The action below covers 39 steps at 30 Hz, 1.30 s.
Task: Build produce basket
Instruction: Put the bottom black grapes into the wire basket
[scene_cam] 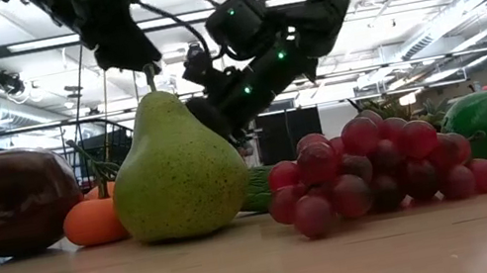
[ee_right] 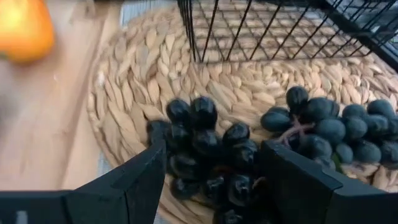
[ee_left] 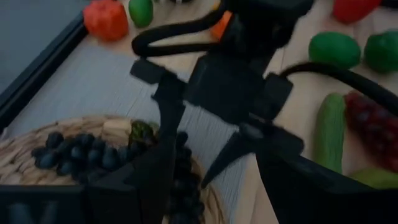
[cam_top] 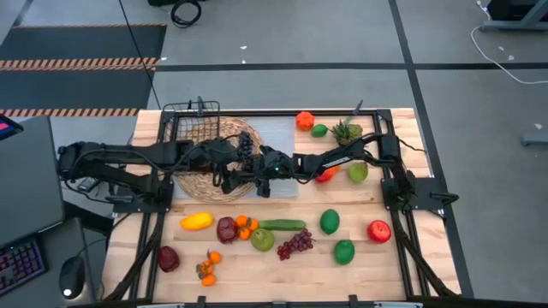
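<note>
While both arms reach in over the middle of the wooden table (cam_top: 402, 257), the nearest strip holds loose produce: a dark red apple (cam_top: 168, 257), small oranges (cam_top: 207, 269), a green pear (cam_top: 262, 239), a bunch of red-purple grapes (cam_top: 294, 244), a long green cucumber (cam_top: 282, 225), two green limes (cam_top: 344, 251) and a bright red apple (cam_top: 378, 231). A yellow mango (cam_top: 196, 222) lies to the left, a little farther back. Beyond these sits the round woven straw mat (ee_right: 124, 93), with a bunch of dark grapes (ee_right: 211, 149) lying on it. The right gripper (ee_right: 211, 180) hangs over that bunch, fingers apart on either side of it, not clamped. The left gripper (cam_top: 229, 178) is just beside it over the mat's near edge, fingers apart and empty. Farther still, the black wire-mesh basket (cam_top: 193, 124) rests on the mat's far-left part. An orange-red fruit (cam_top: 305, 121) and a spiky green plant (cam_top: 346, 131) stand along the far edge.
</note>
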Available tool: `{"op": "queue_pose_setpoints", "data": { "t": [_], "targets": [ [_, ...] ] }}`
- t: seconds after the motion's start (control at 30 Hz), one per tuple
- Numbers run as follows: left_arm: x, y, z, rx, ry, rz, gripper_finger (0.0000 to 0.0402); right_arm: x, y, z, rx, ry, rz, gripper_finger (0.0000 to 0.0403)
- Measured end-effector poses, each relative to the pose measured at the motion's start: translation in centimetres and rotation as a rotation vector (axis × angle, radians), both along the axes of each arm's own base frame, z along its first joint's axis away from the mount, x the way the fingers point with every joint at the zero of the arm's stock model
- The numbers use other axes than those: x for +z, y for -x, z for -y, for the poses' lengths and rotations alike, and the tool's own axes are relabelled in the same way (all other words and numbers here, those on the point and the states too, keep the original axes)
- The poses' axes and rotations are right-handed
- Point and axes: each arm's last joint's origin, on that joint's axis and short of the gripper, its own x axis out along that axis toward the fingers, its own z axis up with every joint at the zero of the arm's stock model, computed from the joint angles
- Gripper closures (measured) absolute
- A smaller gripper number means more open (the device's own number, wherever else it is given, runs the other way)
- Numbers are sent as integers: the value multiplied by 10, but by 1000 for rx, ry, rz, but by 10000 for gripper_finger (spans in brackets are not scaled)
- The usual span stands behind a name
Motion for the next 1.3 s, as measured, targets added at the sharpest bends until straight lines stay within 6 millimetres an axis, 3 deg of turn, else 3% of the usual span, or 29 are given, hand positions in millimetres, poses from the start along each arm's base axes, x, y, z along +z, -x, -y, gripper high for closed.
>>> {"op": "queue_pose_setpoints", "data": {
  "t": [0.63,0.77,1.1,1.3],
  "targets": [
    [14,20,7,25,60,41,170,-9,9,16,-146,75,-109,167],
    [17,22,7,24,59,61,170,-10,10,15,-154,112,-130,206],
    [19,27,6,42,54,66,170,-13,10,10,-115,143,-159,364],
    [17,29,6,51,47,28,170,0,13,8,-94,165,-154,380]
  ]
}}
